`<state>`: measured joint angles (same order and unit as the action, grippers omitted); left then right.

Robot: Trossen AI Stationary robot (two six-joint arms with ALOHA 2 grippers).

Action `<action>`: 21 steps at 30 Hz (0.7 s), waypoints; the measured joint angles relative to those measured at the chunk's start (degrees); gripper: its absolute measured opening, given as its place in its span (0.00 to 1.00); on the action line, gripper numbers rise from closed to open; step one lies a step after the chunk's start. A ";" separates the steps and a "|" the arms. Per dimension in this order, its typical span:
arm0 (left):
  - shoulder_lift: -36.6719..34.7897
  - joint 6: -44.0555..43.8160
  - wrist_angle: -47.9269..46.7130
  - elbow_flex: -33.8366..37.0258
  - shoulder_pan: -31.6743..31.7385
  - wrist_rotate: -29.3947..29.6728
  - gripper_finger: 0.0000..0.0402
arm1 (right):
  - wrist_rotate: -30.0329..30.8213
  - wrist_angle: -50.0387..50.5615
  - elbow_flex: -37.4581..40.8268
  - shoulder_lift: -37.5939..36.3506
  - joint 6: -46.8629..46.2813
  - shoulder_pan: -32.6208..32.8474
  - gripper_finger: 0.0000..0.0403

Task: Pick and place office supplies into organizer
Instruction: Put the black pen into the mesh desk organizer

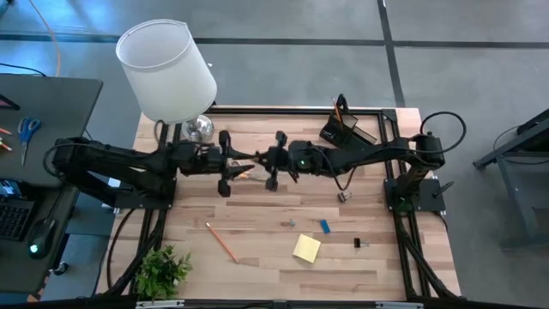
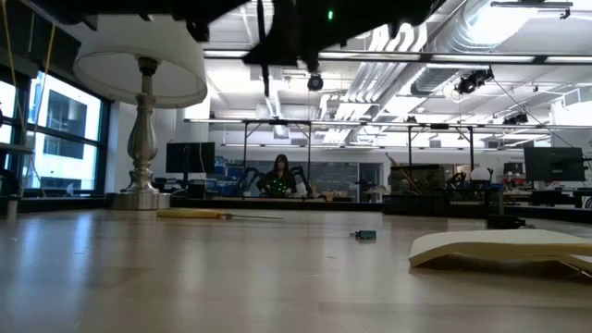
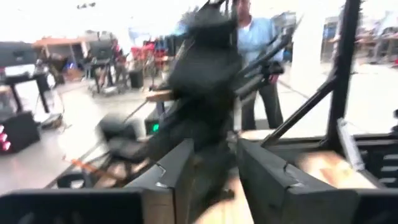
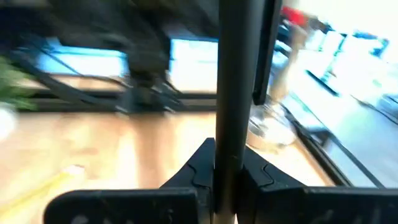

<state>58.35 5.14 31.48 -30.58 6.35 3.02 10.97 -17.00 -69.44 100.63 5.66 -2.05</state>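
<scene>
Both arms meet over the table's middle, raised above the wood. In the high view the left gripper (image 1: pixel 243 163) and right gripper (image 1: pixel 276 160) sit nearly tip to tip, dark on dark, so the contact spot is hard to read from above.

Right wrist view settles one side: right gripper (image 4: pixel 227 180) is clamped on a thin black pen (image 4: pixel 235 93) that stands straight up btwn its fingers and runs off the frame's top. Background there is smeared.

Left wrist view: left gripper (image 3: pixel 210 171) has its fingers parted w/ a gap btwn them, nothing visibly gripped; the other arm's dark bulk fills the space just ahead, blurred.

Organizer (image 1: pixel 346 130) stands at the table's far edge, right of centre, w/ a pencil-like stick poking out of it; its compartments can't be told apart.

Still loose on the wood: orange pencil (image 1: pixel 221 241) front-left, yellow sticky pad (image 1: pixel 306 248) front-centre, small blue piece (image 1: pixel 325 226) just beyond it, black clip (image 1: pixel 358 244) to its right.

Low view shows the pad (image 2: pixel 504 248) as a pale slab, right side cut off, blue piece (image 2: pixel 366 235) tiny, arms only a dark mass at top.

Lamp (image 1: pixel 167 73) stands at far-left corner, small plant (image 1: pixel 161 269) at front-left, partly cut off.
</scene>
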 joint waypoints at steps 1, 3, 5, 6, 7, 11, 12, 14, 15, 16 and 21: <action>-1.10 0.03 -0.77 -0.08 -0.08 0.25 0.30 | 0.56 0.52 0.06 0.10 -0.50 -0.68 0.04; -2.78 0.03 -3.43 -0.10 -0.13 0.25 0.33 | 1.77 2.42 0.08 -0.54 -0.98 -2.30 0.04; -5.11 0.04 -5.97 -0.04 0.03 0.63 0.36 | 2.73 4.95 0.01 -1.55 -2.18 -4.10 0.04; -6.37 0.03 -6.56 -0.03 0.05 0.88 0.37 | 2.79 6.75 0.01 -1.84 -2.53 -5.11 0.04; -7.46 0.03 -6.99 -0.10 0.04 0.88 0.37 | 2.82 7.48 0.01 -1.88 -2.78 -6.32 0.04; -11.04 0.05 -11.53 -0.01 -0.09 0.29 0.38 | 4.46 11.04 0.08 -3.80 -3.16 -11.81 0.04; -12.01 0.05 -12.81 0.01 -0.06 0.28 0.38 | 5.09 12.41 0.08 -4.56 -3.14 -13.30 0.04; -13.09 0.05 -13.30 -0.07 0.02 0.47 0.38 | 5.54 13.26 -0.05 -5.62 -3.28 -16.35 0.04; -13.53 0.03 -14.36 -0.03 0.00 0.43 0.38 | 5.57 14.48 0.01 -6.13 -3.32 -17.87 0.04; -13.69 0.01 -14.63 -0.01 0.00 0.43 0.38 | 5.55 14.70 0.03 -6.65 -3.43 -19.34 0.04; -14.12 -0.43 -16.59 -0.01 -0.05 -0.85 0.38 | 10.68 16.33 1.33 -10.47 -5.47 -24.71 0.04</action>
<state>44.23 4.71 14.89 -30.59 6.31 2.17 21.64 -0.67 -68.11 90.16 0.19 -26.76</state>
